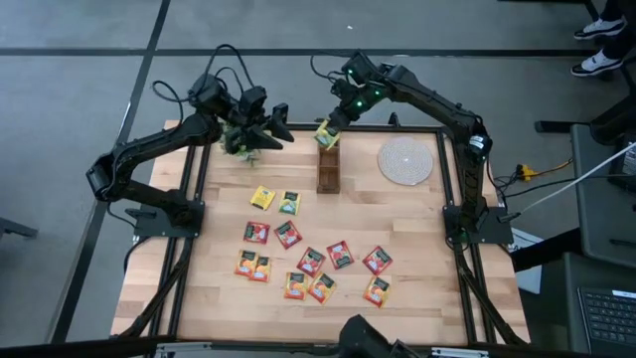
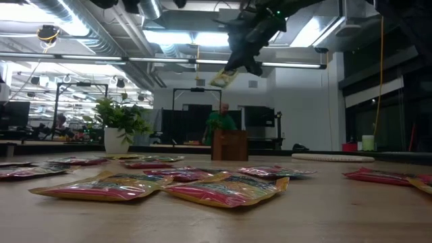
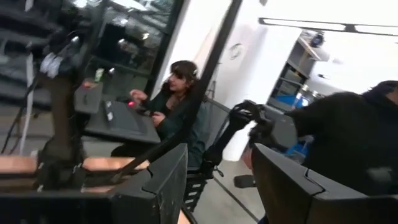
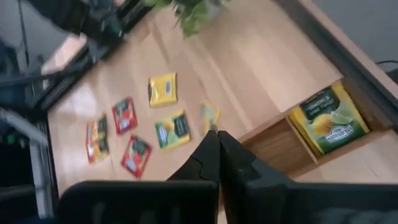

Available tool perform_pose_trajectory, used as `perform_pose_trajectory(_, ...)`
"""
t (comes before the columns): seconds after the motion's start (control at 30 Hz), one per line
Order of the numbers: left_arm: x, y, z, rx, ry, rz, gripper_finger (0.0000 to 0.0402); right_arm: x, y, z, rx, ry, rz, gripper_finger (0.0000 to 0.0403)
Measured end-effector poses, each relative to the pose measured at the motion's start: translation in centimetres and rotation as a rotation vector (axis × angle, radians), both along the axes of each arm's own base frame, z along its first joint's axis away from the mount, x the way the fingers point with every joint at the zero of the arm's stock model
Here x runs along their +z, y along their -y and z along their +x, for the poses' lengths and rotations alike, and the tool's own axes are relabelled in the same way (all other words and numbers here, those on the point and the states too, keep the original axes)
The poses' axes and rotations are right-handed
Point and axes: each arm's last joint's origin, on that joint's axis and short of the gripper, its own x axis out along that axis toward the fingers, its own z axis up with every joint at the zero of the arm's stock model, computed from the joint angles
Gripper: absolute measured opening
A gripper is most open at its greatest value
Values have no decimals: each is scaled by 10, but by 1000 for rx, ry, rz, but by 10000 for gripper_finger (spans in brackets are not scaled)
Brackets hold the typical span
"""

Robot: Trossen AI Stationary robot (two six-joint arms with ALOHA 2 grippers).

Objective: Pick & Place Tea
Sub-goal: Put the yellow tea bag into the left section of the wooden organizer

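The right gripper [image 1: 331,127] hangs above the small brown wooden box [image 1: 328,169], its fingers clenched on what seems a yellow-green tea sachet [image 2: 223,78]. Other flat square sachets [image 1: 310,261] lie scattered on the pale wooden table [image 1: 417,239]. The left gripper [image 1: 278,127], fingers parted and holding nothing, hovers over the small green potted plant [image 1: 241,145].

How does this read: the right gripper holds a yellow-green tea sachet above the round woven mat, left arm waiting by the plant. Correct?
One thing is wrong. The right gripper holds the tea sachet above the wooden box, not the round woven mat, which lies off to one side; the high view shows it. The left arm does wait by the plant.
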Motion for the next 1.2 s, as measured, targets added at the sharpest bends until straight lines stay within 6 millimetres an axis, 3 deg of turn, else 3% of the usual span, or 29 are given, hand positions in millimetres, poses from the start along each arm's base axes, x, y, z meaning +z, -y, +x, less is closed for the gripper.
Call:
perform_pose_trajectory(0.23, -19, -5, 6, 89, -109, -34, 175, 3, -14, 3, 176, 57, 13, 0)
perform_pose_trajectory(0.43, -22, -6, 7, 105, -132, -41, 175, 10, -33, 10, 267, 81, -23, 0)
perform_pose_trajectory(0.6, -24, -6, 7, 108, -135, -28, 175, 34, -53, 15, 346, 126, -78, 0)
perform_pose_trajectory(0.87, -30, 0, 11, 106, -172, -18, 175, 90, -89, 11, 430, 231, -203, 0)
perform_pose_trajectory(1.0, -31, 7, 16, 92, -160, 5, 175, 101, -100, 10, 432, 282, -224, 0)
perform_pose_trajectory(1.2, -33, 15, 23, 123, -149, 48, 175, 102, -111, 12, 433, 267, -209, 0)
